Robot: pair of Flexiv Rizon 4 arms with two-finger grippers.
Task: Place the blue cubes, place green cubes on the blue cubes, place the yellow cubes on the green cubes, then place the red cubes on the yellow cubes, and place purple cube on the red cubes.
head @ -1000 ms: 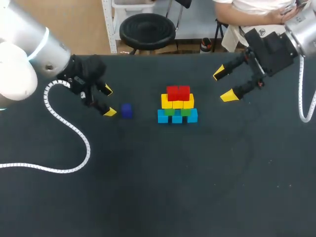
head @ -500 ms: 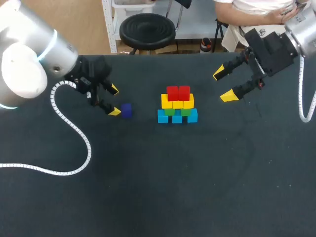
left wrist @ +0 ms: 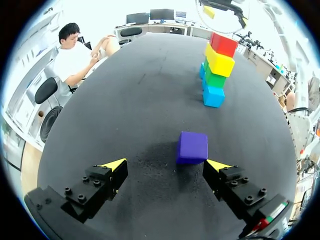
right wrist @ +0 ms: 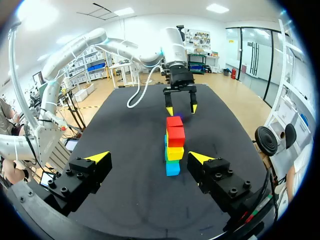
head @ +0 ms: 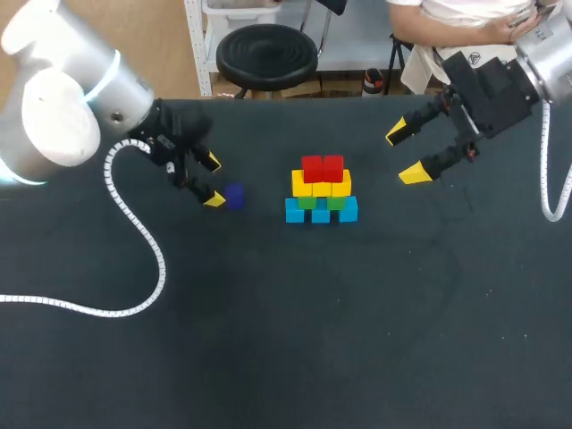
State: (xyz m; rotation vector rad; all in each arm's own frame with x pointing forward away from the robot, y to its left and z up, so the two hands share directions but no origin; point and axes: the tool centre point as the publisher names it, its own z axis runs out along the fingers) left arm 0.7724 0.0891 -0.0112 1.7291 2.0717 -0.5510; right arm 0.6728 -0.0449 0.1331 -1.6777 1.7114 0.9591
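Left gripper [head: 213, 181] has closed in on the purple cube [head: 234, 197] over the last second. It sat clearly apart from the cube at its 9 o'clock; now one yellow tip is just beside it. The jaws are spread wide with nothing in them. In the left wrist view the cube lies on the table [head: 357, 313] just ahead of the gap between the fingers, off-centre toward one finger and not yet between them (contact with that tip: can't tell). The cube looks to be about where it was, at 9 o'clock of the stack [head: 321, 189] and near it but apart.

The stack is unchanged: blue cubes [head: 321, 213] at the base, green cubes [head: 322, 203] on them, yellow cubes [head: 321, 188] next, red cubes [head: 323, 167] on top. The purple one is the only piece left to place.

Right gripper [head: 407, 153] has not moved. It hangs at about 2 o'clock of the stack, well apart from it, jaws wide and empty.

Judgement: the final pick is under way. The left gripper needs to advance a little more and re-centre so both fingers flank the cube before closing. Then comes the lift and the placement on the red pair. Risk: the near tip nudges the cube away rather than straddling it.
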